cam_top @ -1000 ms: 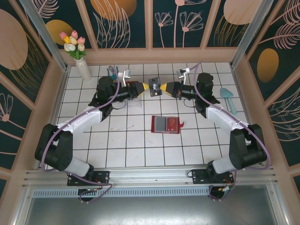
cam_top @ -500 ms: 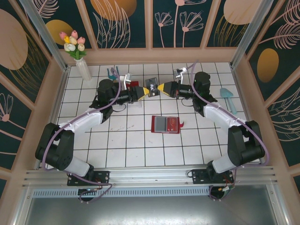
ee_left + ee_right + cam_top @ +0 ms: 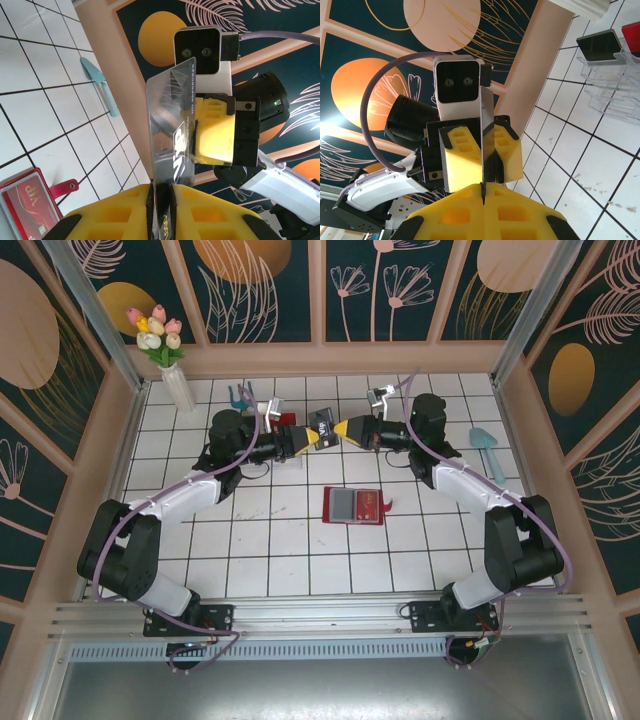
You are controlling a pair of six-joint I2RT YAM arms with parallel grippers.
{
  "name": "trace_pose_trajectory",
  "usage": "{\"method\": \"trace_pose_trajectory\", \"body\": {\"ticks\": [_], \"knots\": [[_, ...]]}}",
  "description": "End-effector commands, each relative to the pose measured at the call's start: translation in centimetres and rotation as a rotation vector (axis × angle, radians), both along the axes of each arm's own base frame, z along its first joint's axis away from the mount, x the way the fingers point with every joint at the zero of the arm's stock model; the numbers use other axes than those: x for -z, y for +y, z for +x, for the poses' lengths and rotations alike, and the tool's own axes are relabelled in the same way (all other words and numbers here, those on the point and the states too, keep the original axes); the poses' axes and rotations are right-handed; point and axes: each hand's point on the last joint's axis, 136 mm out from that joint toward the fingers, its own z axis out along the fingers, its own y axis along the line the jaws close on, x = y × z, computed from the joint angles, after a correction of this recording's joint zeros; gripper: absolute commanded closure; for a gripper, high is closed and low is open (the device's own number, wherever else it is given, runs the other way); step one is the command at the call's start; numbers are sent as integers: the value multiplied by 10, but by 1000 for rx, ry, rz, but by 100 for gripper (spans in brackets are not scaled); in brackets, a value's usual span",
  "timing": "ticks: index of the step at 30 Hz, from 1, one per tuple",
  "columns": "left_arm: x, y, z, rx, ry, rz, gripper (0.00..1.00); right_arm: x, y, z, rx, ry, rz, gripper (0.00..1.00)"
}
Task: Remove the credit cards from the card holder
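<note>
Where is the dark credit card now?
Top view: the dark credit card is in the air at the far middle, gripped between the left pincer and the right pincer, beyond the card holder.

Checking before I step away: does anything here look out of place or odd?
One oddity: the dark card hangs in mid-air, pinched by the right end effector, with the left end effector flanking its opposite edge.

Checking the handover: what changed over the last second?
The left claw moved right onto the card, and its fingers narrowed round it. The right claw, shut on the card, shifted slightly left. The holder stayed put, open.
</note>
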Motion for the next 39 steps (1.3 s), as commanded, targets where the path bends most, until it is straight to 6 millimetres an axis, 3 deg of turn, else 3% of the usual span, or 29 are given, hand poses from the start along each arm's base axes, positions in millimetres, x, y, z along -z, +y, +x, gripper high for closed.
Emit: {"method": "trace_pose_trajectory", "body": {"ticks": [1, 5, 7, 11, 14, 16, 20, 30, 33, 39], "knots": [[-11, -3, 1, 21, -53, -23, 81, -14, 5, -3, -41, -67, 22, 100], [-11, -3, 2, 18, -52, -20, 97, -12, 5, -4, -42, -67, 16, 100], [-11, -3, 2, 16, -49, -18, 100, -10, 5, -4, -37, -67, 7, 100], [-8, -2, 1, 9, -38, -6, 100, -3, -1, 1, 3, -69, -29, 62], [-2, 3, 5, -28, -11, 21, 100, 6, -17, 12, 88, -56, -69, 42], [2, 11, 11, -76, 28, 38, 100, 13, -31, 21, 167, -46, -107, 35], [8, 39, 30, -230, 110, 72, 100, 25, -53, 35, 315, -45, -215, 26], [26, 128, 70, -773, 432, 239, 100, 28, -81, 48, 520, -58, -335, 10], [23, 151, 76, -932, 537, 247, 100, 24, -89, 51, 570, -74, -370, 1], [1, 186, 82, -1199, 709, 238, 100, 13, -101, 55, 663, -105, -402, 1]]}}
